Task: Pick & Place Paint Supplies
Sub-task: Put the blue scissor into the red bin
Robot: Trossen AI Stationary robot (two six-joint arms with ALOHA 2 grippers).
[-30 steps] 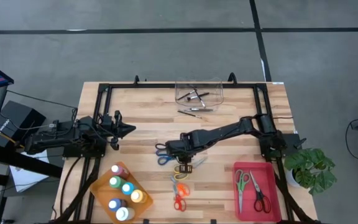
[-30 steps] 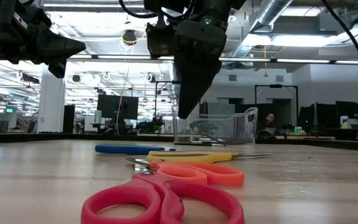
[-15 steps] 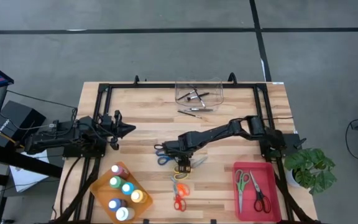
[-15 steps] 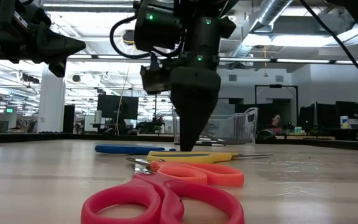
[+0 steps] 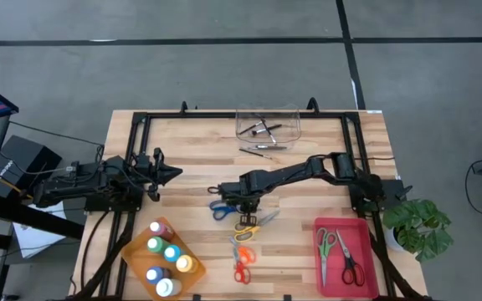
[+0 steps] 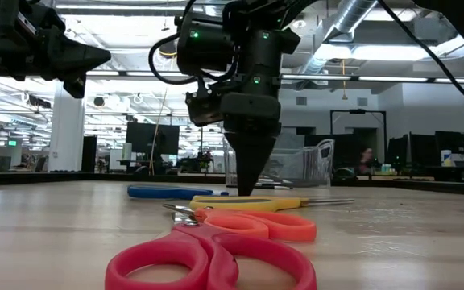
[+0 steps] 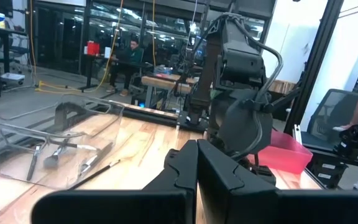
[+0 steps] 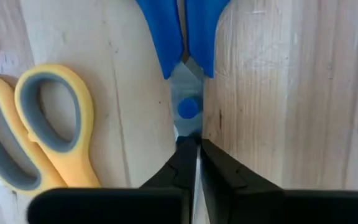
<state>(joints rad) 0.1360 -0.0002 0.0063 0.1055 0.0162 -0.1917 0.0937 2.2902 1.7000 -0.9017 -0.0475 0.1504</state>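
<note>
At table centre you have the blue scissors [image 5: 220,209], flat on the wood, with the right gripper [image 8: 197,148] pinched together on their blades just past the pivot. Just beside: yellow scissors [image 5: 249,223]; nearer the front, orange scissors [image 5: 243,252] and red-pink scissors [image 6: 208,256]. Your left gripper [image 5: 172,174] waits closed, well apart. Containers: orange tray [image 5: 133,253], six paint bottles [image 5: 167,259]; red bin [image 5: 360,242], two scissors; clear bin [image 5: 266,121], brushes [image 5: 262,129].
</note>
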